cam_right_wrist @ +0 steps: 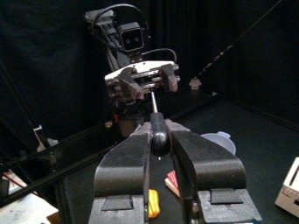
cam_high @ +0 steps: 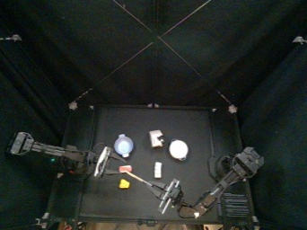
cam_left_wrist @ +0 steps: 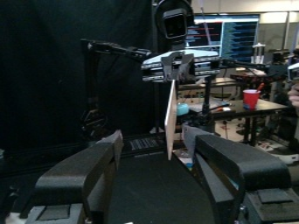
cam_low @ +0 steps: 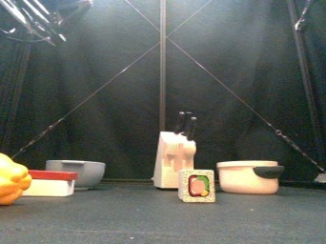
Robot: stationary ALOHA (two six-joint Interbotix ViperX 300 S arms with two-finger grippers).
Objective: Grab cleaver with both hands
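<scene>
The cleaver (cam_right_wrist: 155,110) is held in the air over the table's front: a thin white blade on a dark handle. My right gripper (cam_right_wrist: 160,140) is shut on the handle, and the blade points away towards my left gripper (cam_right_wrist: 146,77), which faces it. In the left wrist view the cleaver (cam_left_wrist: 172,122) shows edge-on as a narrow white bar hanging from the right gripper (cam_left_wrist: 176,66). Its free end lies between the wide open jaws of my left gripper (cam_left_wrist: 156,140), which do not touch it. From above, the cleaver (cam_high: 146,181) spans from the left gripper (cam_high: 106,162) to the right gripper (cam_high: 171,189).
On the table (cam_high: 204,121) stand a blue-grey bowl (cam_high: 126,144), a white knife block (cam_high: 156,137), a white pot (cam_high: 179,148), a small picture box (cam_low: 196,186), a red-and-white block (cam_low: 51,183) and a yellow pepper (cam_high: 125,183). Black curtains surround the table.
</scene>
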